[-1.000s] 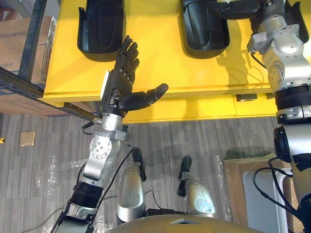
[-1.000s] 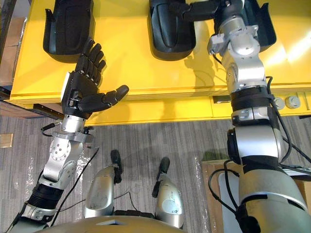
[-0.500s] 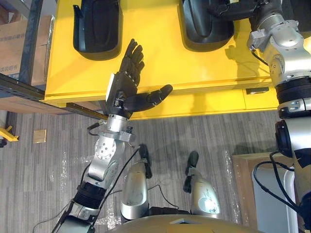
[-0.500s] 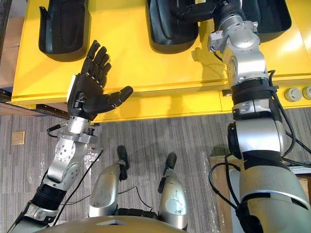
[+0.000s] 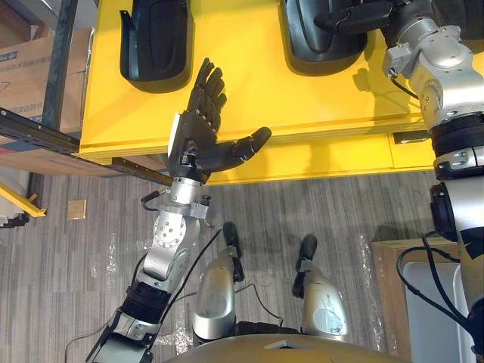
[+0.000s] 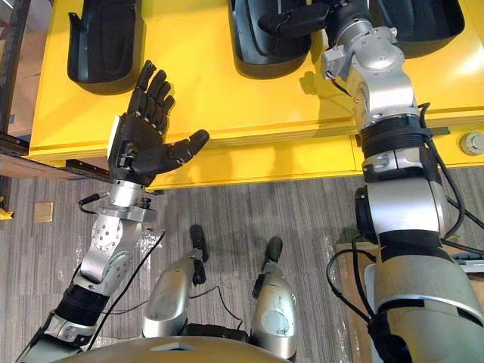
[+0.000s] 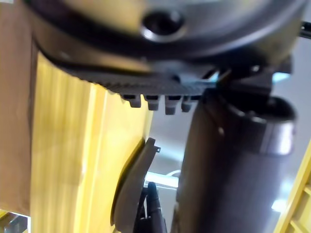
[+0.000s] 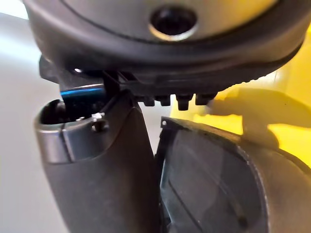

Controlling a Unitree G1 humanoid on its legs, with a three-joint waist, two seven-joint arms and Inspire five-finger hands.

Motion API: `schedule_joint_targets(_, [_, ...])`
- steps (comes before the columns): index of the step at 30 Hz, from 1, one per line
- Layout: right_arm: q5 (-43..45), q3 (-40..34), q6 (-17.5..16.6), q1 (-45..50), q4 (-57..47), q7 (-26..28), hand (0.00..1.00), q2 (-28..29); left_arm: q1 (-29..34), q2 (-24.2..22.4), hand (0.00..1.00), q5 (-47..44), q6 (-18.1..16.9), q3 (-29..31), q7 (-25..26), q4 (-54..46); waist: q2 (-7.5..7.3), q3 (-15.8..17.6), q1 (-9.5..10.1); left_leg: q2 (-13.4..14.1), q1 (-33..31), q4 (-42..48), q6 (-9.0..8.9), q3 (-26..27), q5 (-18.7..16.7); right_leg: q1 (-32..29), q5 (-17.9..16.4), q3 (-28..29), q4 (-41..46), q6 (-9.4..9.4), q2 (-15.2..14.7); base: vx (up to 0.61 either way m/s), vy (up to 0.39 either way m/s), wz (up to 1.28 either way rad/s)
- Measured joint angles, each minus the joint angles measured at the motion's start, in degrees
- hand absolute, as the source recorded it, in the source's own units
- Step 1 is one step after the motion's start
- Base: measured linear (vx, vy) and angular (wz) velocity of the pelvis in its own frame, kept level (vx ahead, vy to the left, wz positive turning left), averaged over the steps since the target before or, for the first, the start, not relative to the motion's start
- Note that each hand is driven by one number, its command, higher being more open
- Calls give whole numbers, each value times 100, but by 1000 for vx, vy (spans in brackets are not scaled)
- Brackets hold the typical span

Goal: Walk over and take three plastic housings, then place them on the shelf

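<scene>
Black left housing [image 6: 102,45] lies just beyond my left hand's [image 6: 136,140] spread, empty fingers, while the middle housing [image 6: 265,57] sits at my right hand [image 6: 325,13], fingers unreadable, so lifting now might drop it onto the desk [image 6: 227,113].

The head camera has swung a little, turning the whole scene in view. The right hand [image 6: 295,19] now lies nearer the near end of the middle housing [image 6: 257,59] than before. The left hand [image 6: 136,136] has edged slightly closer to the middle housing's left side.
</scene>
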Motion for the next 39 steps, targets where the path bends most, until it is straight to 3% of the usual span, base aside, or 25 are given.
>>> schedule_joint_targets(15, [-6, 172, -86, -7, 86, 68, 100, -27, 180, 1, 100, 1, -13, -164, 29, 23, 37, -13, -10, -61, 206, -477, -26, -43, 308, -52, -59, -115, 183, -33, -21, -13, -13, 2])
schedule_joint_targets(24, [-9, 177, -167, -7, 163, 74, 100, -27, 182, 1, 100, 2, -14, -259, 48, 26, 139, -12, -17, -115, 265, -648, -33, -59, 403, -90, -83, -137, 261, -29, -65, -13, -20, 1])
schedule_joint_targets(39, [-11, 245, -208, -7, 163, 201, 100, -36, 182, 2, 100, 2, -31, -313, 123, 29, 142, -14, -23, -120, 284, -686, -5, -62, 453, -90, -84, -143, 277, -28, -66, 8, -48, 0])
